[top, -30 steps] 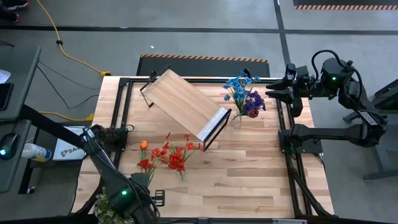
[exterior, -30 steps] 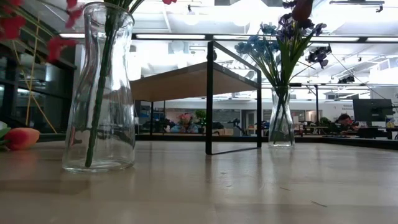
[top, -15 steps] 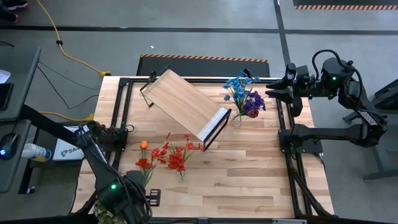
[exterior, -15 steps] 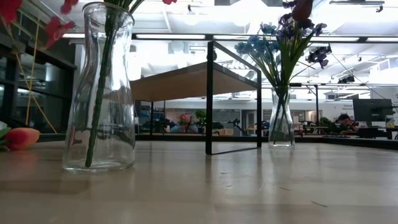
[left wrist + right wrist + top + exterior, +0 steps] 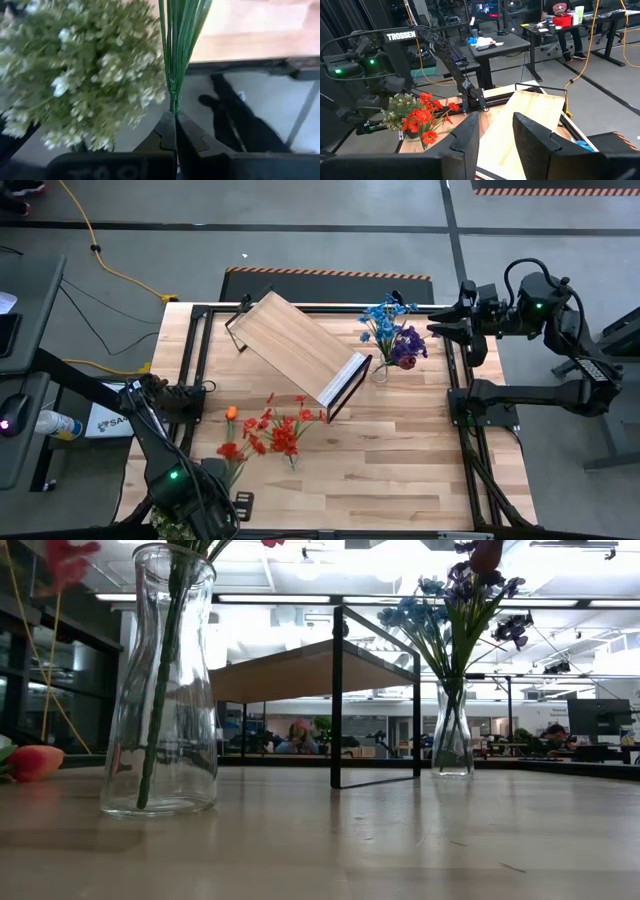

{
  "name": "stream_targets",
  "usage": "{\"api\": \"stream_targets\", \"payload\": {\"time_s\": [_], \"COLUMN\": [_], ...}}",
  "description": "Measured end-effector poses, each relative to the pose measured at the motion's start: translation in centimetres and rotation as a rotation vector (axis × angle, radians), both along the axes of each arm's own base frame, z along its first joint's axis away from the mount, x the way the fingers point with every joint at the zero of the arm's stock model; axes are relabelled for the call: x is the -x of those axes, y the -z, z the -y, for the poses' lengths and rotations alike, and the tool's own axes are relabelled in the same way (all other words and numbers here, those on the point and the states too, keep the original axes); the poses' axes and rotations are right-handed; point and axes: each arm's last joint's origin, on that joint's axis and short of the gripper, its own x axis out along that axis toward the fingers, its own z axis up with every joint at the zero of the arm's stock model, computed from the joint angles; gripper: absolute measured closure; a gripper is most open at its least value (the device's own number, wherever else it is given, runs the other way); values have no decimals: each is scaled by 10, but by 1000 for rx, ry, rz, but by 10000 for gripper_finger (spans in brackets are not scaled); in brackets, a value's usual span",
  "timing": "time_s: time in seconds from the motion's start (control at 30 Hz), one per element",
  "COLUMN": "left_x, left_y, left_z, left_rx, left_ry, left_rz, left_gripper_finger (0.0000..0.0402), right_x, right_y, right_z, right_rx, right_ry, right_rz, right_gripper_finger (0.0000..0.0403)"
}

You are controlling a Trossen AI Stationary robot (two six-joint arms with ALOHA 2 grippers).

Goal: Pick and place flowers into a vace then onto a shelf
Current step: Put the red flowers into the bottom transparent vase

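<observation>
A slatted wooden table [image 5: 400, 450] stands in a wide workshop hall. The left gripper [image 5: 175, 131] hangs over the table's near-left corner, its fingers pinched tight on a bunch of green stems that rise straight ahead of it, likely so the red flowers [image 5: 238, 450] can be steered into the clear vase [image 5: 165, 680] just beyond. The shelf [image 5: 298, 346] sits farther off, mid-table. The right gripper [image 5: 495, 131] waits half-open and empty over the far-right corner.

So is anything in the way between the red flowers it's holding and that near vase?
Nothing visible. The left hand grips green stems of the red flowers beside the near vase, with only open tabletop between them.
</observation>
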Motion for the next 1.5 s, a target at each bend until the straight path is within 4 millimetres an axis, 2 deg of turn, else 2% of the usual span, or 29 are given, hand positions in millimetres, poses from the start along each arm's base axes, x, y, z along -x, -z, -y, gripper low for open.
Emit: {"api": "stream_targets", "payload": {"time_s": [0.27, 0.87, 1.13, 1.5], "left_x": [-2, -17, -43, -88], "left_y": [-2, -6, 5, 21], "left_z": [5, 22, 35, 35], "left_rx": [80, 224, 283, 181], "left_ry": [25, 101, 200, 301], "left_rz": [2, 170, 283, 550], "left_gripper_finger": [374, 374, 374, 374], "right_x": [0, -3, -11, -16], "right_y": [0, -5, -2, -1], "right_z": [0, 1, 5, 7], "right_rx": [0, 19, 9, -1], "right_ry": [0, -1, 0, -3], "right_rz": [0, 43, 22, 9], "right_gripper_finger": [292, 292, 292, 292]}}
